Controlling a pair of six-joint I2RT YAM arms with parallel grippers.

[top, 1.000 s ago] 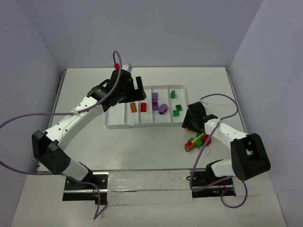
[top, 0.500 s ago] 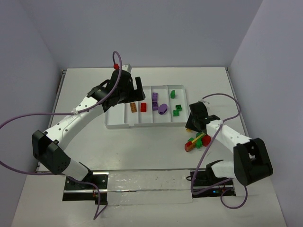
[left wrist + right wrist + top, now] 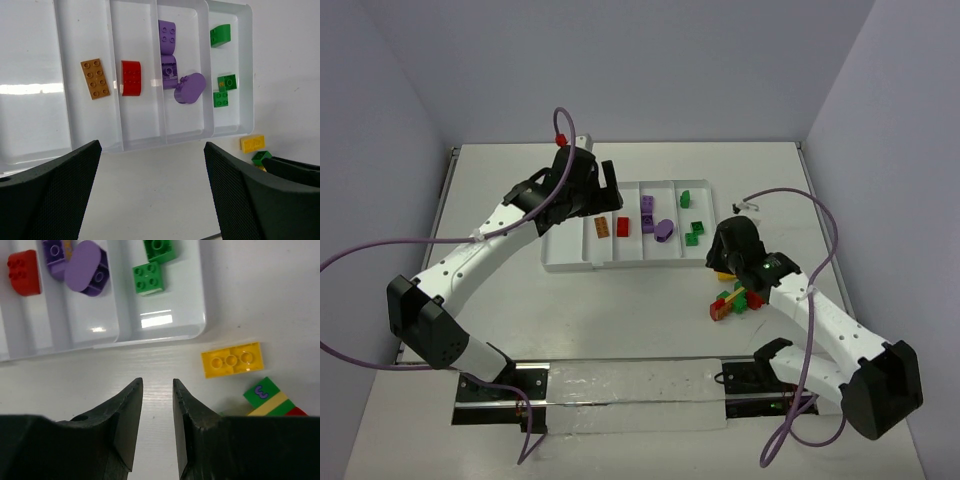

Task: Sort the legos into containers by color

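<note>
Yellow brick (image 3: 232, 360) lengthwise across, beside tray (image 3: 200, 300).

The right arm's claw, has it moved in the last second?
Yes. In the top view the right gripper has risen higher above the table, ending empty beside the yellow brick.

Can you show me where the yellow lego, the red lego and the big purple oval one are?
yellow lego (image 3: 232, 360), right wrist view, on its middle stud.
red lego (image 3: 132, 78), left wrist view, centre of its top.
purple oval lego (image 3: 86, 267), right wrist view, on its smooth face.
</note>
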